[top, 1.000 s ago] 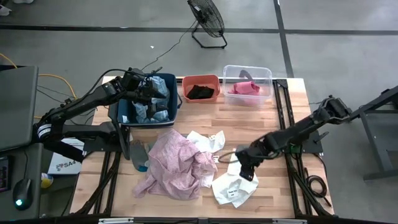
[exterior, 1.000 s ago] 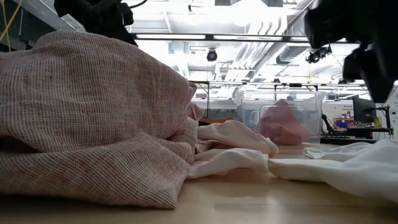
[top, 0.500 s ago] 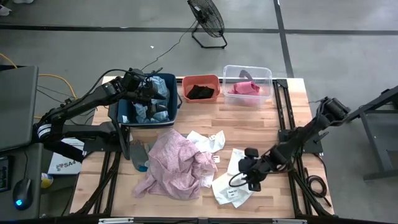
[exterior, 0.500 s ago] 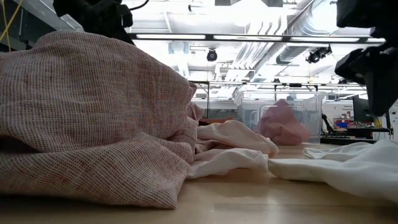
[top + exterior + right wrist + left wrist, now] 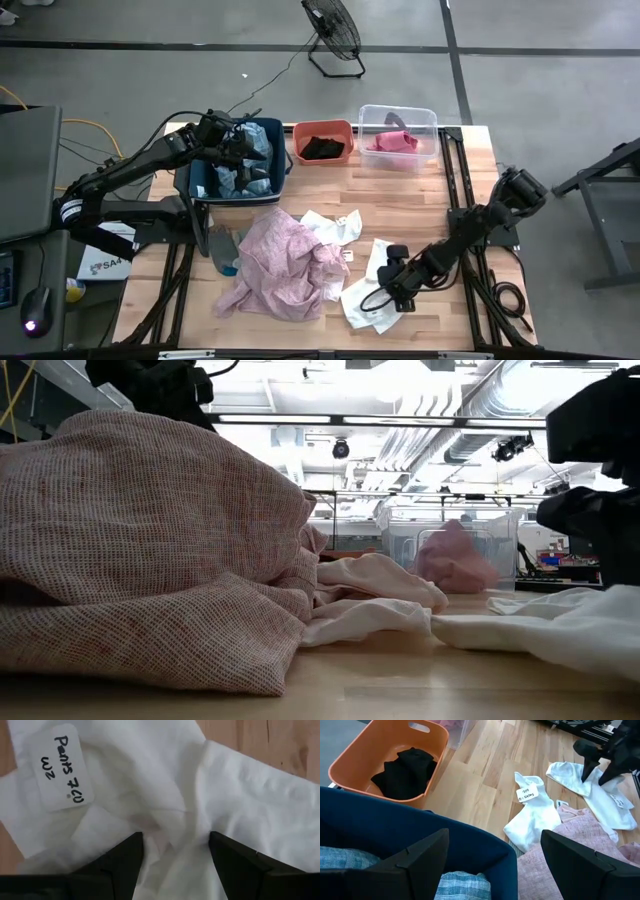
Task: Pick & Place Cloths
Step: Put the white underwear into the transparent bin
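Two grippers spread open: right gripper (image 5: 393, 288) low over white cloth (image 5: 165, 790), pick step, next close on fold; left gripper (image 5: 492, 851) waits over blue bin (image 5: 199, 176)

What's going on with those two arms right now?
Right tool open, down over the white fabric cloth. Left tool open, above the blue bin. Nothing in the way.

Pale pink cloth (image 5: 282, 265), white cloth (image 5: 372, 300), plaid cloth (image 5: 250, 170), orange bin (image 5: 322, 128).
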